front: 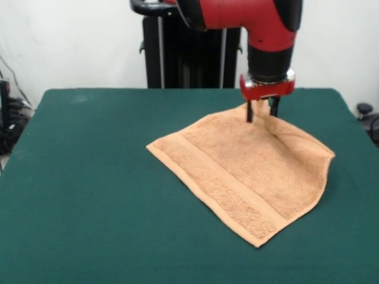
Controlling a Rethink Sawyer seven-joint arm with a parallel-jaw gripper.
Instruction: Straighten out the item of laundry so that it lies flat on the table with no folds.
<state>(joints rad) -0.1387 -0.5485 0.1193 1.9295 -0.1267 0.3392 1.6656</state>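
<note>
The item of laundry (243, 171) is an orange-tan terry towel on the right half of the green table (89, 177). A flat woven band runs along its near-left hem. Its far corner rises into a peak, and the right edge curls up off the cloth. My gripper (261, 113) comes straight down from the red arm onto that raised far corner. Its two dark fingers (249, 112) stand either side of the corner, partly open around the towel's fabric. The rest of the towel slopes down from there and lies spread, with shallow creases near the gripper.
The black pedestal (177, 53) stands behind the table's far edge. Cables and dark equipment (9, 118) sit off the left side, and a dark object (366, 112) shows at the right edge.
</note>
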